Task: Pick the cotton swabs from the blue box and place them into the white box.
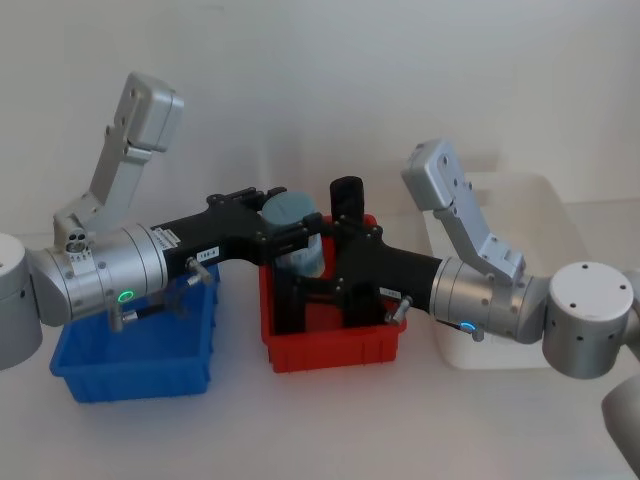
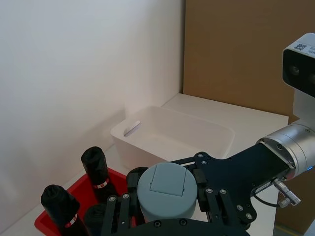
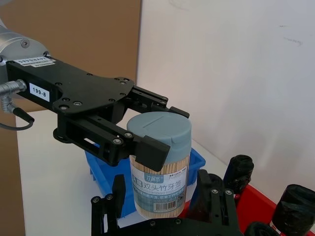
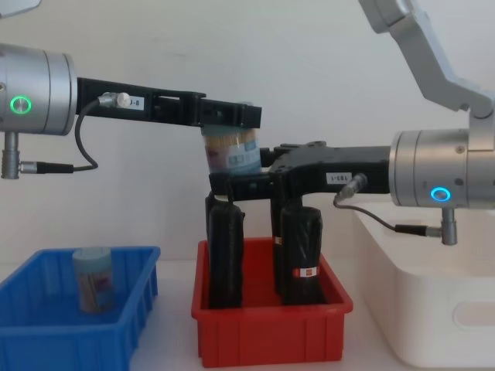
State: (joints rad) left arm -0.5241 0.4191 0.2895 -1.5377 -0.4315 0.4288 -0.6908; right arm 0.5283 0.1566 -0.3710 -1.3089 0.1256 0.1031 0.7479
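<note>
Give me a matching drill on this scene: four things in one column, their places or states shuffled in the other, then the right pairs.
Things:
1. left gripper
2. right gripper
3. black rolls
4. white box

Places or states:
a. standing in the red bin
b. on the table, to the right of the red bin
c. shut on a cotton swab tub near its lid, above the red bin
d. at that tub's base

Pairs: 1-c, 2-d, 3-a, 4-b

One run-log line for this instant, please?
stage: apparent handover above red bin | left gripper: shut on cotton swabs tub | right gripper: around its base | blue box: another tub inside | white box: beside red bin
</note>
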